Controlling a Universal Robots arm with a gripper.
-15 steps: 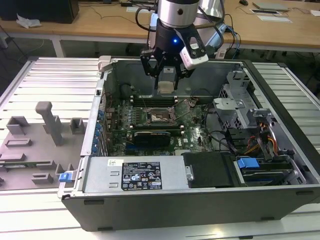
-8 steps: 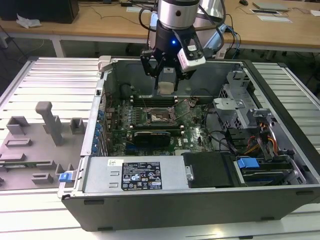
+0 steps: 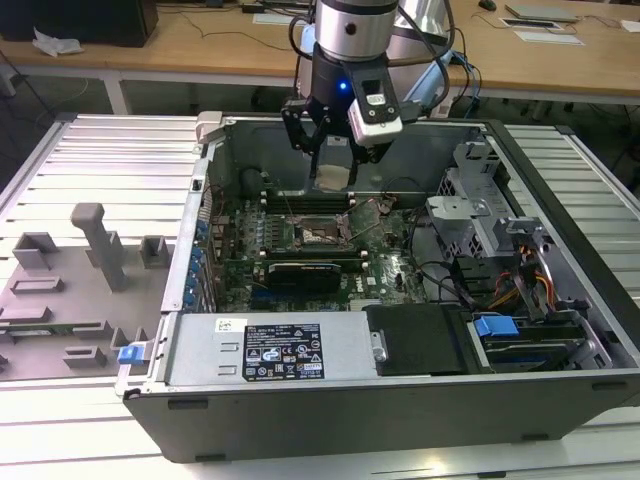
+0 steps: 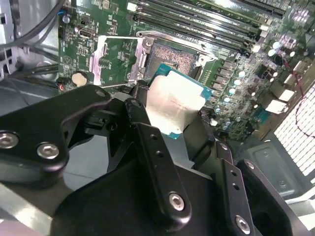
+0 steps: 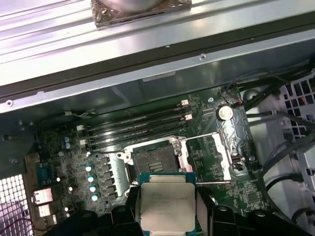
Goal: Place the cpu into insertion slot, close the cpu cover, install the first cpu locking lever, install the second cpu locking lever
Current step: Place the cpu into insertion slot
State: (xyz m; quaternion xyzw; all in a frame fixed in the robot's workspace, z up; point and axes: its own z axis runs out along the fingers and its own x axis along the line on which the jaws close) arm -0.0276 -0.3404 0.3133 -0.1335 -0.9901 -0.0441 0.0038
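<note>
tool pinching cpu, upper centre of exterior view, hovering above bare insertion slot; cpu cover flipped open.

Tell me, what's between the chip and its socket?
Nothing: in the first wrist view only air separates the held cpu from the insertion slot; the cpu cover stands swung aside.
</note>
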